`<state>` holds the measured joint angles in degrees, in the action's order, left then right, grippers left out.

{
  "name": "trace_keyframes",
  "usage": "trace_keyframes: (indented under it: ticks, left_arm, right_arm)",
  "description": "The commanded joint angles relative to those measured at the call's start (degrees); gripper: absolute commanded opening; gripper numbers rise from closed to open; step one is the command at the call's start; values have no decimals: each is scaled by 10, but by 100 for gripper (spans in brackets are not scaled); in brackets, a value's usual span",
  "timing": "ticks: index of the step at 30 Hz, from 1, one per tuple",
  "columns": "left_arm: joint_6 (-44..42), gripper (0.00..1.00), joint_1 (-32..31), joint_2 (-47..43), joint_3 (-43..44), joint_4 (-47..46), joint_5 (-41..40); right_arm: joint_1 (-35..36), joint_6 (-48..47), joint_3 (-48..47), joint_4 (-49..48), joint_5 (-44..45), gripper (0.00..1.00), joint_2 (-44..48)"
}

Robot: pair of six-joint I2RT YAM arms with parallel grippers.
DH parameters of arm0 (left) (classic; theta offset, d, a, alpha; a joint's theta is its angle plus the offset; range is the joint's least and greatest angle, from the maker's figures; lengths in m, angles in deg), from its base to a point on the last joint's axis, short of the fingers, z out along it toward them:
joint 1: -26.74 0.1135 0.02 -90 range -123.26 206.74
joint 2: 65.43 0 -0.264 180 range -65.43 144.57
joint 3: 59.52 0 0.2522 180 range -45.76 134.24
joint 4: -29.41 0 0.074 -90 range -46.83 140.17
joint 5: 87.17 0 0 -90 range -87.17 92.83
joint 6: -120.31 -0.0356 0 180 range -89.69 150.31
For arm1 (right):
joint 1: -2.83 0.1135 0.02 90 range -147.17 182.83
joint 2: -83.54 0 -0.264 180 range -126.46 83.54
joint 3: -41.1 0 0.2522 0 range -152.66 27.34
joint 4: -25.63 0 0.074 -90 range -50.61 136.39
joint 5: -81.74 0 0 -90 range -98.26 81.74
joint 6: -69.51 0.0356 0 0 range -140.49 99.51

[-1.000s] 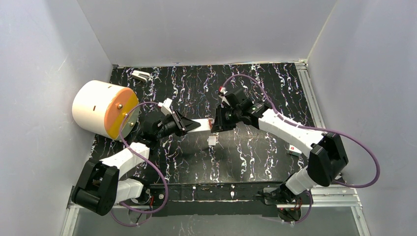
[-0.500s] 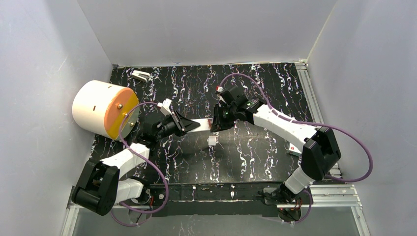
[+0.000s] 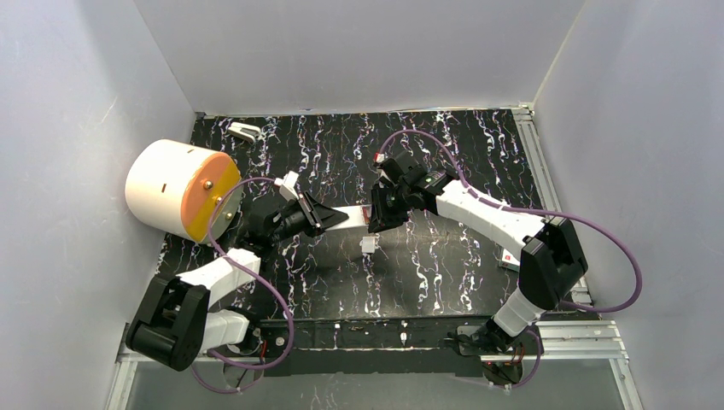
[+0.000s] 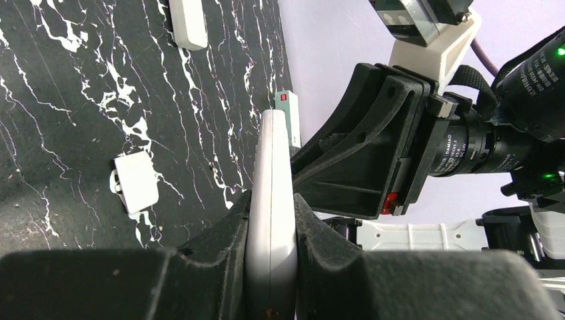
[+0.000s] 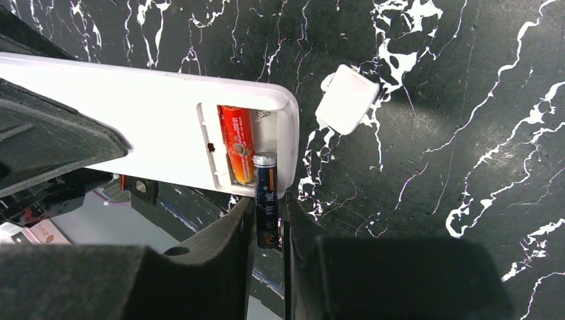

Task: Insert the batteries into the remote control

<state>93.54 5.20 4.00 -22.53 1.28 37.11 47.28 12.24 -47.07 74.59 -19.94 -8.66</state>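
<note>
Right wrist view: the right gripper (image 5: 266,230) has loosened around a dark battery (image 5: 265,193). Its silver end pokes into the open bay of the remote control (image 5: 133,120), beside an orange-red battery (image 5: 238,143) already seated. To my eye, the cell should be laid flat, parallel to its neighbour, then pressed home against the contact. The left gripper (image 4: 270,217) clamps the remote edge-on above the table (image 3: 444,265). Counted: two batteries, one held remote, and one loose cover (image 5: 346,99) just near of the remote's right end.

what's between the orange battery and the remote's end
The second slot, with the tip of a dark battery between the right gripper's parted fingers over it; right wrist view shows it.
</note>
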Motion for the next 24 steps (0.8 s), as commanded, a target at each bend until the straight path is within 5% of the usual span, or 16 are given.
trace_keyframes:
  ticks: [1, 13, 24]
  left_arm:
    - [3, 0, -2, 0, 10, -28, 30]
    - [54, 0, -2, 16, 19, -28, 44]
    - [172, 0, -1, 29, 44, -25, 65]
  right_arm:
    - [2, -7, -31, -7, 13, 24, 5]
    - [2, 3, -29, -24, 13, 43, 24]
    - [-11, 98, 56, -160, -1, 82, 120]
